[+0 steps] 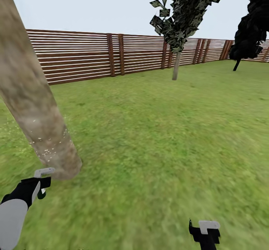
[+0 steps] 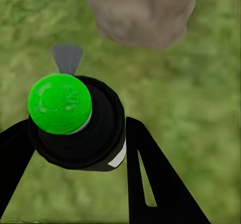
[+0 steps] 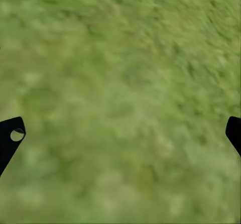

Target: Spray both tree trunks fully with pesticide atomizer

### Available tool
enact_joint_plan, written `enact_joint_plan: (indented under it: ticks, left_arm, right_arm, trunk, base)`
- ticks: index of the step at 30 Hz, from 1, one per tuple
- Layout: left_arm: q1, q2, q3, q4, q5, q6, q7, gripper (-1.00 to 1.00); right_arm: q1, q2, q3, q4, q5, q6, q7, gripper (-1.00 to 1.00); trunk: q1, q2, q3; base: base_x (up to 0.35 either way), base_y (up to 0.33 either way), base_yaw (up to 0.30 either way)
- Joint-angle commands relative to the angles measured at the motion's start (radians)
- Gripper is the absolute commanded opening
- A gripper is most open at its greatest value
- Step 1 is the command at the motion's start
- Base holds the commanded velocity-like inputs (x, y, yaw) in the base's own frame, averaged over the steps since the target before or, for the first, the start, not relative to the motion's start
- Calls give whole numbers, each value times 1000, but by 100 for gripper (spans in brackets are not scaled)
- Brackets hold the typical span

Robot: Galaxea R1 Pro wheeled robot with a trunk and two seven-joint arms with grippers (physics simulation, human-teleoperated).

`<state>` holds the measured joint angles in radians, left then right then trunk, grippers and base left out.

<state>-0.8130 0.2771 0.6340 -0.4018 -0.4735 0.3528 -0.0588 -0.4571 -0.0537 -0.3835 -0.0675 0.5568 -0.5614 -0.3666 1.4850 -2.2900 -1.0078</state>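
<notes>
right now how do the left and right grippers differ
The left gripper is shut on the atomizer, whose green top shows between its fingers; the right gripper is open and holds nothing. The left one sits close to the base of the tree trunk, where white specks of pesticide dot the bark; the right one hangs over bare grass, away from any tree. Both have black fingers.
</notes>
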Motion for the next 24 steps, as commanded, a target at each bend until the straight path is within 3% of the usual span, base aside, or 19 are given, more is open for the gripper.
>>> enact_joint_plan:
  ticks: [1, 5, 20, 24]
  left_arm:
    - [0, 0, 1, 0, -1, 0, 0, -100]
    - [0, -1, 3, 0, -1, 0, 0, -100]
    - [0, -1, 1, 0, 0, 1, 0, -100]
    - [0, 0, 9, -1, 3, 0, 2, -100]
  right_arm:
    - [0, 0, 0, 0, 0, 0, 0, 100]
    - [0, 0, 0, 0, 0, 0, 0, 100]
    - [0, 0, 0, 0, 0, 0, 0, 100]
    - [0, 0, 0, 0, 0, 0, 0, 100]
  trunk:
    - [0, 0, 0]
    - [0, 0, 0]
    - [0, 0, 0]
    - [0, 0, 0]
  base:
    - [75, -267, 277]
    - [78, -268, 163]
    - [92, -268, 4]
    - [138, -258, 192]
